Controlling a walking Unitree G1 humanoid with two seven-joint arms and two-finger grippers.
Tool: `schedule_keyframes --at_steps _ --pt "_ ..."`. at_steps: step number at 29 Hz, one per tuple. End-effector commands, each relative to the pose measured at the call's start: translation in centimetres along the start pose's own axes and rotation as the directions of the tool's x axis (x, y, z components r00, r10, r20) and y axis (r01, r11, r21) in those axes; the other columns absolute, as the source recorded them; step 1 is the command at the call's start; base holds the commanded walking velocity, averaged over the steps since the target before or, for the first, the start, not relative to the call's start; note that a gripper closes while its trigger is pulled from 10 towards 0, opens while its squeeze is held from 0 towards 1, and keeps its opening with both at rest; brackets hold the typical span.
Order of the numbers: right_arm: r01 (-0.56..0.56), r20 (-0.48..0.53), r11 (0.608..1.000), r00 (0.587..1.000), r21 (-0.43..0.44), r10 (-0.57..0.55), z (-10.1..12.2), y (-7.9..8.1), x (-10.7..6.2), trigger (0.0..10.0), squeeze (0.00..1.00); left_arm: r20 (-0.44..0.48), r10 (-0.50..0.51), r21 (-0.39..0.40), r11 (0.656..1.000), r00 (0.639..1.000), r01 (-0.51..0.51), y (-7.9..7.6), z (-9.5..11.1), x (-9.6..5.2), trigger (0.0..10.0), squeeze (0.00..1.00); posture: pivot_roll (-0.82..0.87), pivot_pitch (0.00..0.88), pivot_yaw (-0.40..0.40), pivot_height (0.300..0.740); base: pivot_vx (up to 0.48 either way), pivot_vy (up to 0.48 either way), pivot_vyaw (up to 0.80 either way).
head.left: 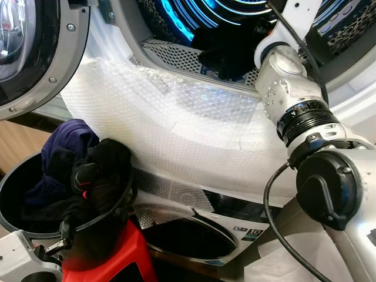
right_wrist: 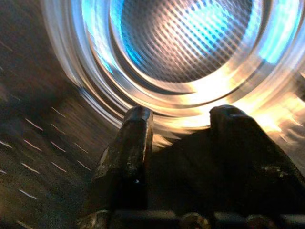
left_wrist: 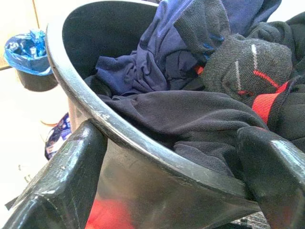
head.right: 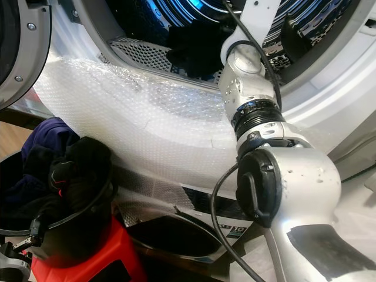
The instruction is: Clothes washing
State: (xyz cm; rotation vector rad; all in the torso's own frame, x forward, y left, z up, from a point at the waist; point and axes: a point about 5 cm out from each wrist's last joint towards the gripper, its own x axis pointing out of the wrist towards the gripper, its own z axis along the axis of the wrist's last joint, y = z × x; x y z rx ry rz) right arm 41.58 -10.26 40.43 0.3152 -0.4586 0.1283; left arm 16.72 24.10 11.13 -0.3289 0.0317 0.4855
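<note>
Right arm (head.left: 294, 88) reaches into the washer drum (right_wrist: 190, 43); right tool (right_wrist: 178, 143) holds a dark garment between its fingers, blue-lit drum wall ahead. A dark garment (head.left: 226, 50) lies at the drum mouth. Left tool (left_wrist: 167, 157) released, fingers straddling the rim of the black basket (left_wrist: 86, 95). Basket sits on a red stool (head.left: 126, 258), full of dark clothes (left_wrist: 162, 71). Bubble wrap (head.left: 176, 129) covers the washer front.
</note>
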Motion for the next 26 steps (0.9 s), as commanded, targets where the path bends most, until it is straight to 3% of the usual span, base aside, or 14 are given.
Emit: schedule_keyframes --at_steps 1,2,4,7,10,13,17,20,21,22,23,24,25,26 --pt "-0.131 0.123 0.988 0.985 0.088 0.119 1.8 1.0 0.1 10.0 0.0 -0.072 -0.025 -0.017 1.0 0.997 0.024 -0.8 -1.8 0.0 10.0 0.0 0.26 0.071 -0.107 0.74 0.0 0.0 0.0" --pt "-0.181 0.161 0.976 0.974 0.119 0.161 1.8 1.2 -0.1 10.0 0.0 -0.071 -0.039 -0.002 0.999 0.997 0.039 -0.9 -1.9 0.1 10.0 0.0 0.26 0.065 -0.1 0.74 0.0 0.0 0.0" --pt "-0.166 0.195 0.98 0.97 0.113 0.142 1.9 0.6 -0.2 10.0 0.0 -0.067 -0.049 0.005 0.999 0.997 0.049 -0.9 -1.8 0.3 10.0 0.0 0.25 0.064 -0.089 0.74 0.0 0.0 0.0" --pt "-0.162 0.253 0.967 0.961 0.197 0.109 2.1 -1.1 -0.6 10.0 0.0 -0.037 -0.087 0.074 0.993 0.996 0.089 -1.3 -1.2 0.6 10.0 0.0 0.24 0.061 -0.078 0.74 0.0 0.0 0.0" --pt "-0.19 0.28 0.954 0.952 0.233 0.121 2.2 -1.4 -0.8 10.0 0.0 -0.024 -0.1 0.115 0.988 0.995 0.102 -1.3 -1.0 0.7 10.0 0.0 0.25 0.053 -0.074 0.74 0.0 0.0 0.0" --pt "-0.431 0.39 0.877 0.86 0.212 0.328 1.6 -0.7 -2.4 10.0 0.0 0.007 -0.094 0.127 0.988 0.996 0.093 -1.0 -0.6 1.0 10.0 0.0 0.25 0.035 -0.064 0.74 0.0 0.0 0.0" --pt "-0.57 0.42 0.802 0.782 0.181 0.461 0.6 0.3 -4.8 10.0 0.0 0.024 -0.1 0.144 0.985 0.995 0.095 -0.9 -0.4 1.3 10.0 0.0 0.26 0.019 -0.059 0.74 0.0 0.0 0.0" --pt "-0.616 0.419 0.767 0.754 0.181 0.507 0.3 0.8 -5.9 10.0 0.0 0.03 -0.096 0.145 0.985 0.995 0.091 -0.8 -0.4 1.4 10.0 0.0 0.26 0.008 -0.055 0.74 0.0 0.0 0.0" --pt "-0.707 0.42 0.678 0.688 0.202 0.592 0.1 2.3 -7.8 10.0 0.0 0.036 -0.09 0.147 0.985 0.995 0.084 -0.6 -0.4 1.7 10.0 0.0 0.25 0.006 -0.053 0.74 0.0 0.0 0.0" --pt "-0.707 0.42 0.678 0.688 0.202 0.592 0.1 2.3 -7.8 10.0 0.0 0.036 -0.09 0.147 0.985 0.995 0.084 -0.6 -0.4 1.7 10.0 0.0 0.25 0.006 -0.053 0.74 0.0 0.0 0.0" --pt "-0.743 0.422 0.632 0.656 0.218 0.625 0.1 2.9 -8.7 10.0 0.0 0.038 -0.089 0.149 0.985 0.995 0.083 -0.6 -0.4 1.7 10.0 0.0 0.25 0.003 -0.053 0.74 0.0 0.0 0.0" --pt "-0.743 0.422 0.632 0.656 0.218 0.625 0.1 2.9 -8.7 10.0 0.0 0.038 -0.089 0.149 0.985 0.995 0.083 -0.6 -0.4 1.7 10.0 0.0 0.25 0.003 -0.053 0.74 0.0 0.0 0.0" --pt "-0.851 0.413 0.457 0.525 0.259 0.744 -0.3 4.7 -11.9 10.0 0.0 0.043 -0.093 0.15 0.985 0.995 0.086 -0.6 -0.5 2.0 10.0 0.0 0.25 0.0 -0.056 0.74 0.0 0.0 0.0" --pt "-0.851 0.413 0.457 0.525 0.259 0.744 -0.3 4.7 -11.9 10.0 0.0 0.043 -0.093 0.15 0.985 0.995 0.086 -0.6 -0.5 2.0 10.0 0.0 0.25 0.0 -0.056 0.74 0.0 0.0 0.0"
